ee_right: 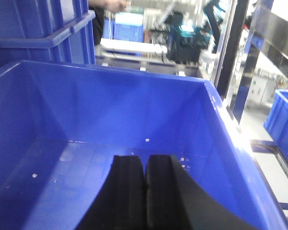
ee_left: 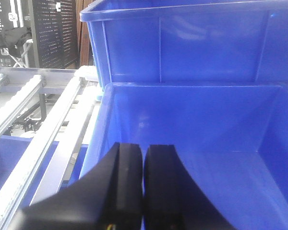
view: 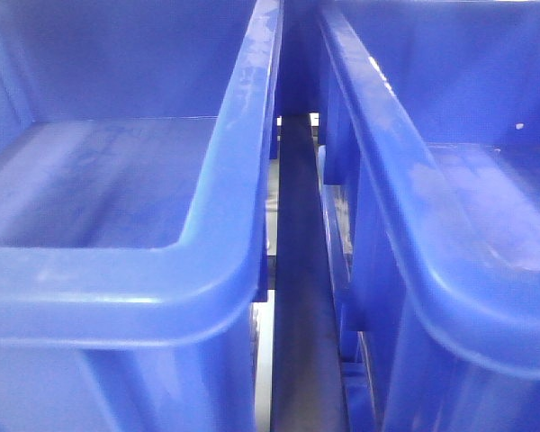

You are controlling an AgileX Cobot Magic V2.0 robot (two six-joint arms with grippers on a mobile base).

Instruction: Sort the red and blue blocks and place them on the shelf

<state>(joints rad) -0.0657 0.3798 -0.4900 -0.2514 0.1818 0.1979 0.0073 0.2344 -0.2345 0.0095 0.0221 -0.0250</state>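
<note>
The red and blue blocks are out of view in every frame. My left gripper point(ee_left: 144, 146) is shut with nothing between its black fingers, hanging over the near left edge of a large blue bin point(ee_left: 197, 120). My right gripper point(ee_right: 145, 157) is shut too, empty, above the floor of another blue bin point(ee_right: 134, 110). Part of the shelf shows in the left wrist view as grey rails with white roller tracks point(ee_left: 48, 129) to the left of the bin.
Two blue bins point(view: 117, 261) point(view: 450, 234) fill the front view with a narrow gap and a dark bar point(view: 301, 270) between them. A second bin point(ee_left: 182, 43) stands behind the left one. Steel uprights point(ee_right: 235, 52) and another blue bin point(ee_right: 283, 115) lie to the right.
</note>
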